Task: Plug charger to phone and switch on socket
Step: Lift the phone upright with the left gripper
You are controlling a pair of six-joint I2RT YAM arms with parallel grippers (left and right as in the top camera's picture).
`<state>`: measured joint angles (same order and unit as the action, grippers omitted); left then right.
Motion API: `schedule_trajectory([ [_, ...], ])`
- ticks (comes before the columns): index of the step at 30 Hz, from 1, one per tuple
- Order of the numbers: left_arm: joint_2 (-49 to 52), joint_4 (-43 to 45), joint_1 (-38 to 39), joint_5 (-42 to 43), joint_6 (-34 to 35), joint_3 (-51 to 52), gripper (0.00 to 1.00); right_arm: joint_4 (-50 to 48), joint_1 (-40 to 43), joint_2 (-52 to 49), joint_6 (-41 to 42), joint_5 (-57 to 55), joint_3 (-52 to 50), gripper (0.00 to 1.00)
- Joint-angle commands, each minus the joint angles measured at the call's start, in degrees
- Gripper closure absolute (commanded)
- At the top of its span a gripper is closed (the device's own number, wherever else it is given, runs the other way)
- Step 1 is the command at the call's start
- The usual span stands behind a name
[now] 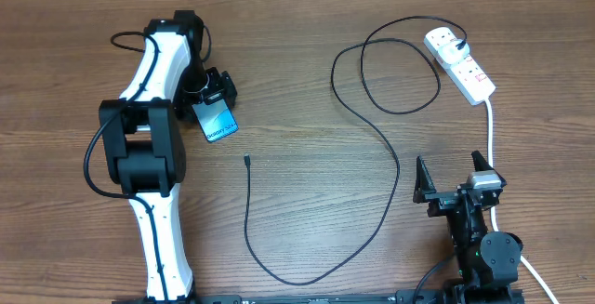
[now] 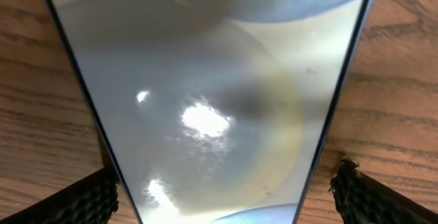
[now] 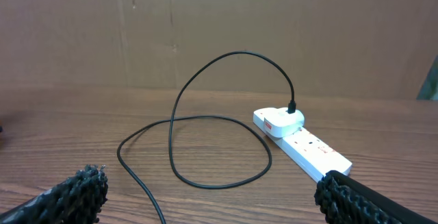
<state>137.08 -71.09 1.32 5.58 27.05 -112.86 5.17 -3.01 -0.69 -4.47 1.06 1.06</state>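
The phone (image 1: 219, 122), slim with a light blue screen, lies at the left of the table and fills the left wrist view (image 2: 212, 94). My left gripper (image 1: 212, 95) is over its far end, open, one finger on each side (image 2: 226, 193). The charger, a thin black cable (image 1: 386, 146), runs from a white plug in the socket (image 1: 462, 64) through loops to its connector tip (image 1: 247, 160), which lies free on the table below the phone. My right gripper (image 1: 453, 176) is open and empty at the front right (image 3: 212, 196), facing the cable (image 3: 205, 121) and the socket (image 3: 304, 145).
The socket's thick white cord (image 1: 491, 137) runs down the right side, past my right gripper, to the front edge. A brown cardboard wall (image 3: 219, 32) stands behind the table.
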Motion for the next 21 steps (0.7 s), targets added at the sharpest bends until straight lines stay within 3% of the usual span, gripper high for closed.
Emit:
schedule_trajectory([
  [1, 1.90, 0.94, 1.31, 1.27, 0.44, 0.98, 0.07, -0.35, 0.09, 0.24, 0.33, -0.59, -0.57, 0.00],
  [13, 1.95, 2.73, 1.49, -6.12, 1.31, 1.01, 0.07, -0.35, 0.09, 0.24, 0.31, -0.59, -0.57, 0.00],
  [19, 1.95, 1.81, 1.90, -4.00, 1.27, 1.03, 0.34, -0.35, 0.09, 0.24, 0.33, -0.59, -0.57, 0.00],
  [21, 1.95, 1.79, 2.16, -4.02, 1.27, 1.03, 0.38, -0.35, 0.09, 0.24, 0.33, -0.59, -0.57, 0.00],
])
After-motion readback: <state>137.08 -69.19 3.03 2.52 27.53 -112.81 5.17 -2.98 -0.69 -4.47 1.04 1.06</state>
